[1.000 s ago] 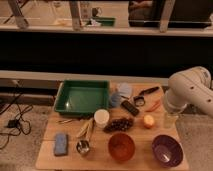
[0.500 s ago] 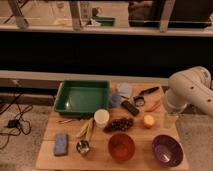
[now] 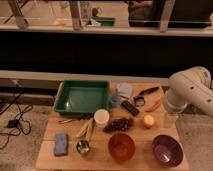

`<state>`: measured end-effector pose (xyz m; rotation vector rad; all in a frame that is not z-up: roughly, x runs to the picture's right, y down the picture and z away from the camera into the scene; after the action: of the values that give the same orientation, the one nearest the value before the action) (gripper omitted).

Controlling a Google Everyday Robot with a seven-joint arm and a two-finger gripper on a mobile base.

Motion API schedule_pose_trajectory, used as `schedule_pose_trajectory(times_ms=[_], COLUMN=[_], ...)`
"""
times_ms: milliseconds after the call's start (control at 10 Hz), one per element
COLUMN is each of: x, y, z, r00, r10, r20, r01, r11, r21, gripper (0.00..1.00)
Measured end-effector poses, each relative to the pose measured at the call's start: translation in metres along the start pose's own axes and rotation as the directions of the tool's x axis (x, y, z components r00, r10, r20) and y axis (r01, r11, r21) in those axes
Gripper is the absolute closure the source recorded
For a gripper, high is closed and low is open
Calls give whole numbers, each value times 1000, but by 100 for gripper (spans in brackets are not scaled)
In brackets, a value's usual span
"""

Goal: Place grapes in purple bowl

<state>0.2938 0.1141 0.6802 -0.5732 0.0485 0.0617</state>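
The grapes (image 3: 119, 124), a dark lumpy bunch, lie in the middle of the wooden table (image 3: 50, 160), just right of a white cup (image 3: 101, 117). At the front right corner stands the purple bowl (image 3: 167, 150), with nothing in it. My white arm reaches in from the right. Its gripper (image 3: 170, 119) hangs over the table's right edge, behind the purple bowl and well right of the grapes. The gripper is open and holds nothing.
An orange-red bowl (image 3: 122, 146) sits between the grapes and the front edge. A round yellow-orange fruit (image 3: 148, 121) lies just left of the gripper. A green tray (image 3: 82, 96) fills the back left. A blue sponge (image 3: 61, 143), a metal cup (image 3: 83, 146) and a black remote (image 3: 131, 107) lie around.
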Motion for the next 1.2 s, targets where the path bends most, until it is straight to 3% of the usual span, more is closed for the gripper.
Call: schedule_pose_trajectory(times_ms=[500,1200], x=[-4,-41], y=[3,17], z=[-1,-5], r00=[1000,997], r10=[-2,-81], r20=[9,13], r01=[2,81], r11=[1000,997], r21=[-1,9], gripper=[20,20])
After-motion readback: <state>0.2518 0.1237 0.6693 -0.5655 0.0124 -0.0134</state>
